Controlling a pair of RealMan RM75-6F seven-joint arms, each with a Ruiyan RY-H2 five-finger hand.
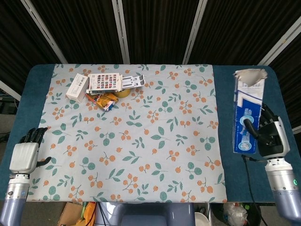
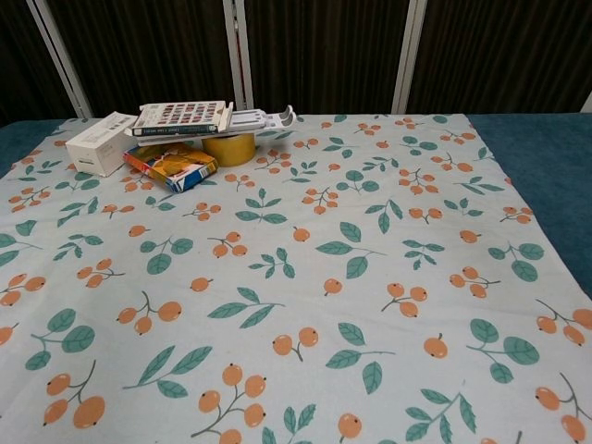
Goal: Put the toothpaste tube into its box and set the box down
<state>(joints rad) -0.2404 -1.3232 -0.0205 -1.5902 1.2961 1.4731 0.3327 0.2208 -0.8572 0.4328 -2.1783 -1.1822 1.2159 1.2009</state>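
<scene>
In the head view my right hand (image 1: pixel 269 136) grips a blue and white toothpaste box (image 1: pixel 247 113) near its lower end, at the right edge of the table. The box stands nearly upright with its torn open top flaps facing up. The toothpaste tube is not visible; the box's opening shows no tube sticking out. My left hand (image 1: pixel 26 153) is held above the table's front left corner, fingers apart, holding nothing. Neither hand shows in the chest view.
A floral cloth (image 1: pixel 136 141) covers most of the blue table (image 1: pixel 37 80). At its back left lie a white carton (image 1: pixel 76 87), a book (image 1: pixel 106 83), an orange packet (image 1: pixel 102 100), a yellow tape roll (image 2: pixel 228 148) and a white plastic piece (image 1: pixel 134 81).
</scene>
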